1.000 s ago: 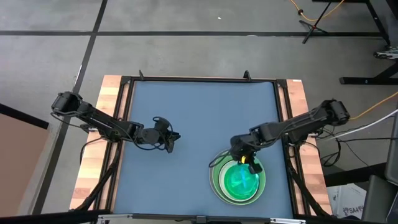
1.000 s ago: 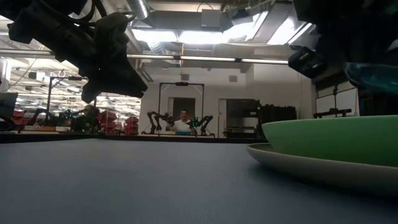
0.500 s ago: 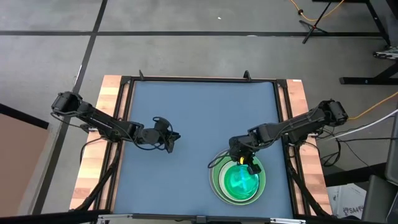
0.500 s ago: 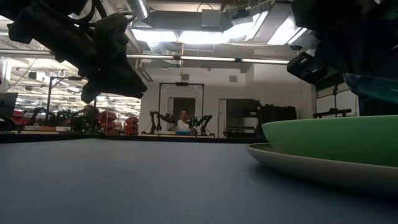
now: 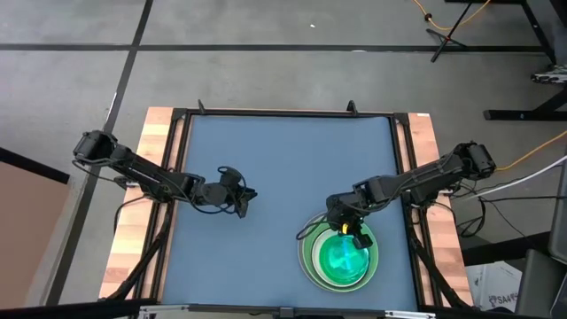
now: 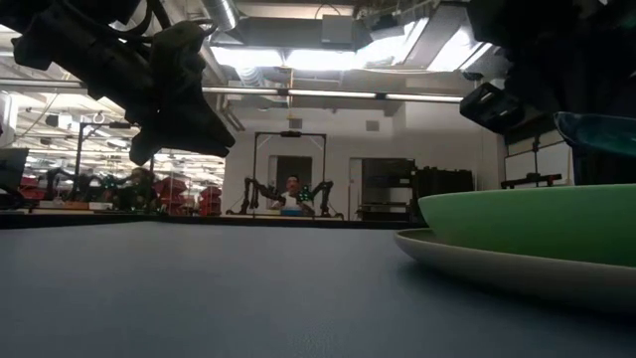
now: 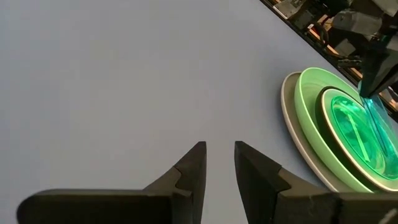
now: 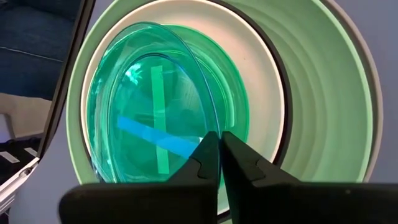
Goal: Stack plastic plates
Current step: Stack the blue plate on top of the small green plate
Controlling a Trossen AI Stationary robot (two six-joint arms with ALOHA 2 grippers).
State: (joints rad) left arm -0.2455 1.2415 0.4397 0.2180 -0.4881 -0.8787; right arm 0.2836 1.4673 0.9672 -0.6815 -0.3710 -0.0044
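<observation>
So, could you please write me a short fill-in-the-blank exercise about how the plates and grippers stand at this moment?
1. The stack's bottom plate, the large grey plate, carries a large light ____ plate.
2. The right gripper pinches the rim of the small translucent ____ plate.
3. The left gripper hovers over bare table, holding ____.

Missing words: green; blue; nothing

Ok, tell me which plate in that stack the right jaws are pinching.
The translucent blue plate, topmost and tilted; the right gripper pinches its rim.

Overhead, table-level, two wrist views
</observation>
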